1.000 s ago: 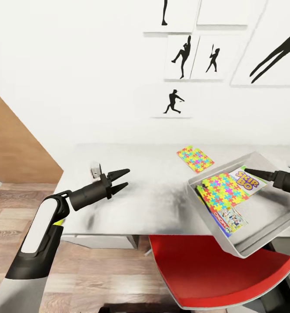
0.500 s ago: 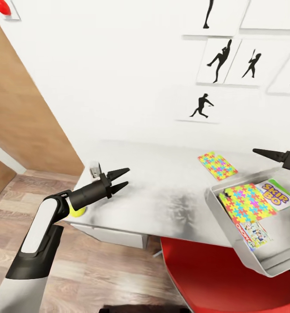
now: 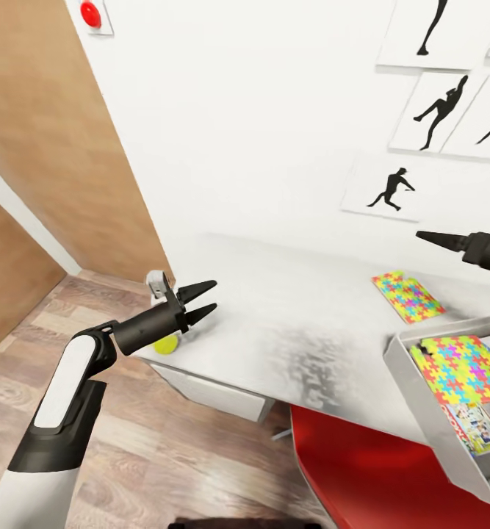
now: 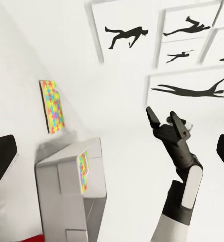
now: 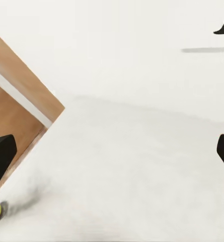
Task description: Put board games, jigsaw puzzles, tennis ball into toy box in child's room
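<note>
One jigsaw puzzle (image 3: 408, 297) on table (image 3: 289, 323) | red chair (image 3: 369, 485) below

yellow-green tennis ball (image 3: 165, 344), multicolour jigsaw puzzle (image 3: 408, 296) (interlocking pieces), red chair (image 3: 377, 477).

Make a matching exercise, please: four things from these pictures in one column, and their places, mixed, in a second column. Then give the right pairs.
Things:
1. tennis ball
2. loose jigsaw puzzle
3. Monopoly box
4. red chair seat

Places:
A. inside the toy box
B. flat on the table, beyond the toy box
C. under the table's front edge
D. at the table's corner, behind the left end effector

Pairs: 1-D, 2-B, 3-A, 4-C
</note>
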